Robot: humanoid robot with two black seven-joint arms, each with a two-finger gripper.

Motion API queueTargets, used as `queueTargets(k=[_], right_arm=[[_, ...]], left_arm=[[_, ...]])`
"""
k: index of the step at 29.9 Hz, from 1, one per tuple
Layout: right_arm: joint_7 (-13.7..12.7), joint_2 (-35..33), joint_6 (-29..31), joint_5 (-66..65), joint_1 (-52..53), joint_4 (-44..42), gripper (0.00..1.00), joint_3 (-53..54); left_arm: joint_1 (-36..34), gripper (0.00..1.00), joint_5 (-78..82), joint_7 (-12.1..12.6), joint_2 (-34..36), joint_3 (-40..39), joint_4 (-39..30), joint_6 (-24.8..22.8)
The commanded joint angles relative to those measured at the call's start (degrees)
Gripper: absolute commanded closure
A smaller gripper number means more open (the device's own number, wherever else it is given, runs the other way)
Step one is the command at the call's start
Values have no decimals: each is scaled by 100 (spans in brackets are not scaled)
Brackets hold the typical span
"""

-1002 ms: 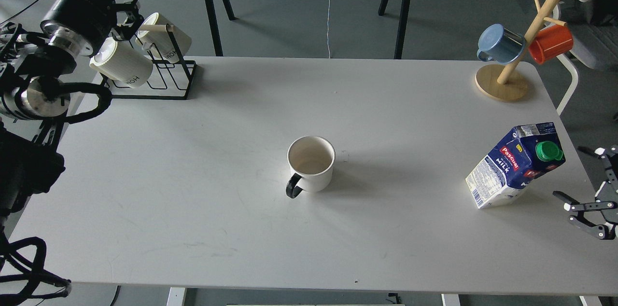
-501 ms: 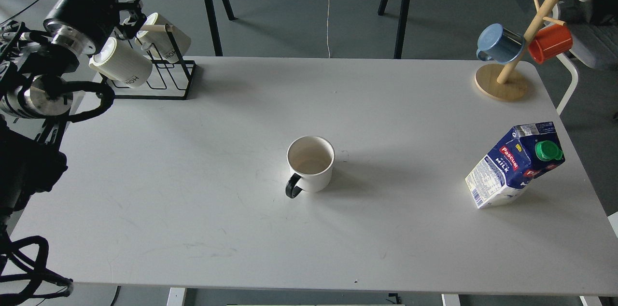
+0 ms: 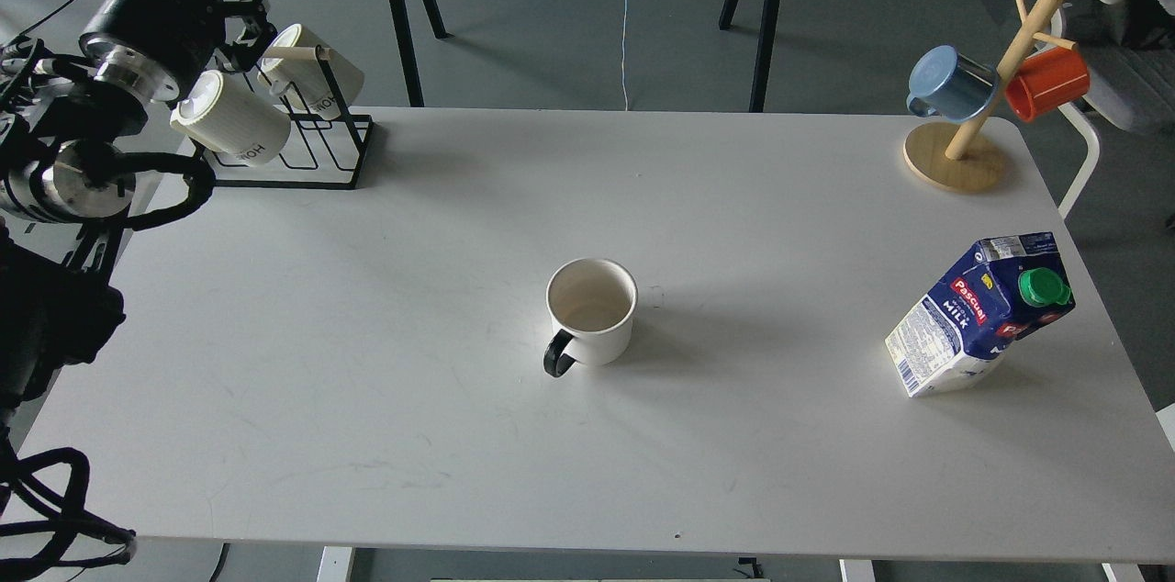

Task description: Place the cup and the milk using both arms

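Note:
The cup (image 3: 591,310), a smooth white mug with a black handle pointing toward me, stands upright at the middle of the white table (image 3: 386,334). The milk (image 3: 979,314), a blue and white carton with a green cap, stands near the right edge. My left gripper (image 3: 246,24) is at the far left, above the table's back corner, right by the ribbed mugs on the wire rack. Its fingers are dark and I cannot tell them apart. It holds nothing that I can see. My right gripper is partly in view at the back right, by the mug tree.
A black wire rack (image 3: 303,146) with two ribbed white mugs (image 3: 234,118) stands at the back left. A wooden mug tree (image 3: 955,155) with a blue mug (image 3: 950,84) and an orange mug (image 3: 1046,83) stands at the back right.
My right gripper, at the right edge beside the milk one second ago, has moved up to the back right, by the mug tree. My left arm has stayed still near the rack. Cup and milk have not moved.

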Motion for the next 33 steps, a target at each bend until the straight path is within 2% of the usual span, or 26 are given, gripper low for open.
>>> queueTargets(k=[1, 3, 15, 25, 30, 33], right_arm=[[-248, 440, -1394, 24, 86, -30, 3, 180], [-230, 485, -1739, -3, 60, -30, 1, 278], [-230, 441, -1582, -398, -11, 435, 1, 383], [-248, 72, -1582, -1541, -19, 479, 1, 779], [-265, 142, -1617, -1410, -37, 444, 1, 1033], [-256, 352, -1608, -552, -37, 410, 1, 1112]], left_arm=[[3, 1, 0, -9, -1, -8, 2, -2], [3, 1, 0, -9, -9, -8, 2, -2], [21, 1, 0, -18, 8, -8, 2, -2], [12, 1, 0, -18, 8, -17, 2, -2], [21, 1, 0, -18, -1, -17, 2, -2], [21, 1, 0, -18, -1, -17, 2, -2]])
